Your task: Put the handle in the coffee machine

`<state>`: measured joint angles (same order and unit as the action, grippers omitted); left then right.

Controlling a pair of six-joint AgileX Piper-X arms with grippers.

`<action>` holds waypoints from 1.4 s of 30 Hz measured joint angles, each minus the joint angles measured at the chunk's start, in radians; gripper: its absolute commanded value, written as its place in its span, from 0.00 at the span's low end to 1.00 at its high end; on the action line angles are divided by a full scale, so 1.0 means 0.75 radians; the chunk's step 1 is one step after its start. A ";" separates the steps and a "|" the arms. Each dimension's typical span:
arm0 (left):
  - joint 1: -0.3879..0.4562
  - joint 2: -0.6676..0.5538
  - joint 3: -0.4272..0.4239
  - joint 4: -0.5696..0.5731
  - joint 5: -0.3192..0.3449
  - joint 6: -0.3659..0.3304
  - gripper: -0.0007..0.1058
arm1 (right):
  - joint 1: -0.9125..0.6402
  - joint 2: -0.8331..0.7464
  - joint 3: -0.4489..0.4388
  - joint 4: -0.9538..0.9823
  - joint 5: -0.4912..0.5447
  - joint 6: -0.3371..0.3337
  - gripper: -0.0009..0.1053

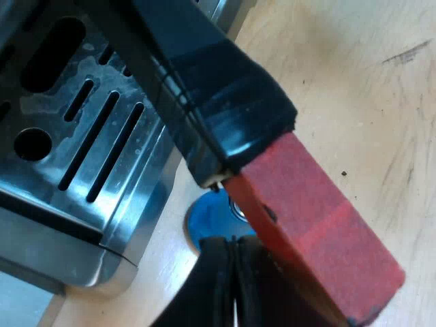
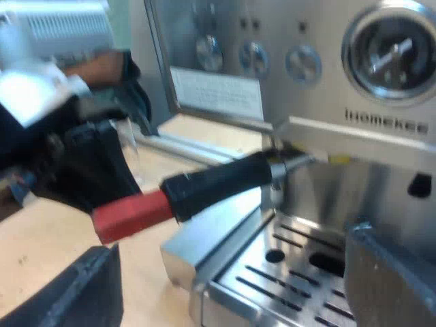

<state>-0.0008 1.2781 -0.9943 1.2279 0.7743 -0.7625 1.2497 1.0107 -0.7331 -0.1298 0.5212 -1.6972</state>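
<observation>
Blue tamper (image 1: 204,219): mostly hidden behind the holder (image 1: 225,88). Metal head of holder: concealed under the espresso machine (image 2: 381,136) front. Pressure gauge (image 2: 388,48): cut by edge.

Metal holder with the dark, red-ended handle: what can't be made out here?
- Right wrist view: the holder's metal basket end, where the dark red-ended handle meets the silver espresso machine, is blurred; locked or not, unclear.
- Left wrist view: a blue round object is mostly covered by the handle; identity unclear.

My left wrist camera: hard against the handle (image 1: 225,102), looking down past its red end (image 1: 320,231) onto the drip tray (image 1: 82,136) and worktop (image 1: 354,82). My right wrist camera: farther off, low, facing the machine's front (image 2: 306,61). Shared: handle, drip tray.
</observation>
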 measured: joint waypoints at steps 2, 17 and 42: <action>0.000 -0.013 0.000 -0.001 -0.007 0.003 0.01 | 0.000 0.000 0.000 0.001 0.000 0.000 0.66; -0.167 -0.048 0.000 -0.009 -0.065 0.008 0.01 | 0.000 0.000 0.000 0.001 0.000 -0.020 0.66; -0.488 -0.088 0.000 -0.112 -0.290 -0.058 0.01 | 0.000 -0.210 0.001 0.387 -0.003 0.119 0.66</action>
<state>-0.3667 1.2120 -0.9946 1.1437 0.5569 -0.8062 1.2497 0.8533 -0.7323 0.1605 0.5188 -1.6077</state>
